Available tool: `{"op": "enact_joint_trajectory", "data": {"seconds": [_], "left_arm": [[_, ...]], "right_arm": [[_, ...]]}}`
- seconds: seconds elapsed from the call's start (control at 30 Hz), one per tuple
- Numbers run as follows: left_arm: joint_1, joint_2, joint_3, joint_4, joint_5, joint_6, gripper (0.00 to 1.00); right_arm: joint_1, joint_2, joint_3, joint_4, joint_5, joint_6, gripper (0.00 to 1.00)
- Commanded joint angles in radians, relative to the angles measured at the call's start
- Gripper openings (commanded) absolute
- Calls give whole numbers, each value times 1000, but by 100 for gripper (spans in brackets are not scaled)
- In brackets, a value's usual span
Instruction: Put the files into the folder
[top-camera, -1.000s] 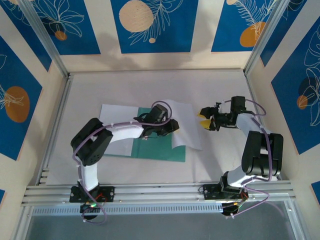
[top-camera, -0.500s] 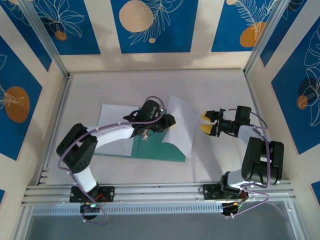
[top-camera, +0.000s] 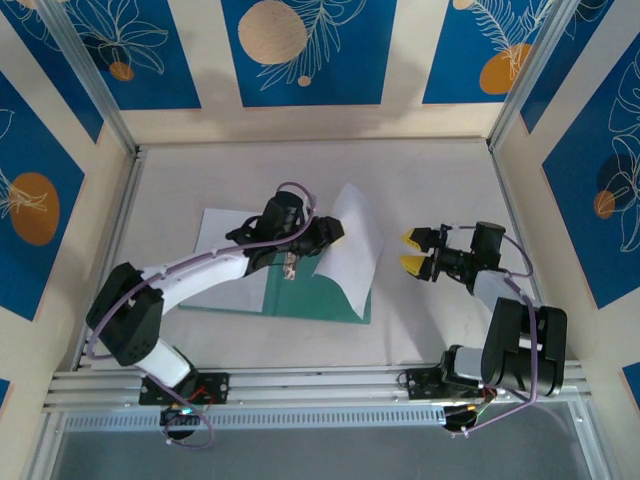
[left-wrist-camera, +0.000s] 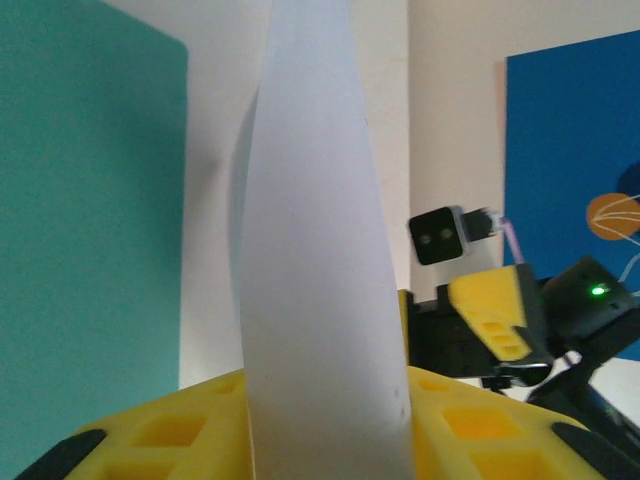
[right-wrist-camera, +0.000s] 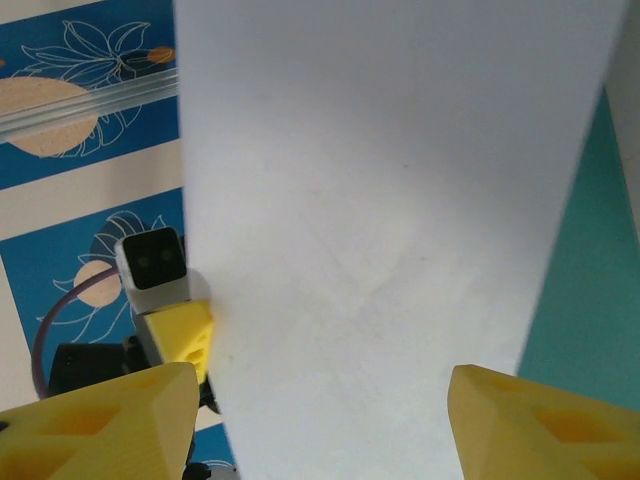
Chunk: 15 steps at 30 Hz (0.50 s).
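1. Left gripper (top-camera: 328, 236), above the folder (top-camera: 300, 298)'s far right corner: clamped on one file, the lifted sheet (top-camera: 352, 245), pinched between yellow fingers (left-wrist-camera: 150, 440).
2. Lifted sheet: curled up off the folder's right edge, long axis running far to near, near corner over the folder's right side.
3. Second file (top-camera: 225, 225): flat over the folder's left half.
4. Right gripper (top-camera: 418, 251): right of the folder, jaws partly open and empty, mouth facing the lifted sheet's free edge, near but apart.
5. Likely next: a short reach leftward toward the folder. Right arm nearer that edge, forearm raised; left arm stretched long across the folder.
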Motion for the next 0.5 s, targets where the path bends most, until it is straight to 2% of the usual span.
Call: {"op": "enact_joint_trajectory", "data": {"seconds": [0.0,0.13,0.33,0.47], "left_arm": [[14,-45,5,-23,20,-12,37],[17,-64,10,-35,15,-15,37],[19,-83,22,-30,14,-27,37],[18,-96,37,-28,17,-38,37]], "right_arm": [[38,-41,-36,67,17,74,68],[112,-84,-96,122,84,143,69],[234,-116,-202,355,206,285,71],[289,-136,-224,447,279,341,72]]}}
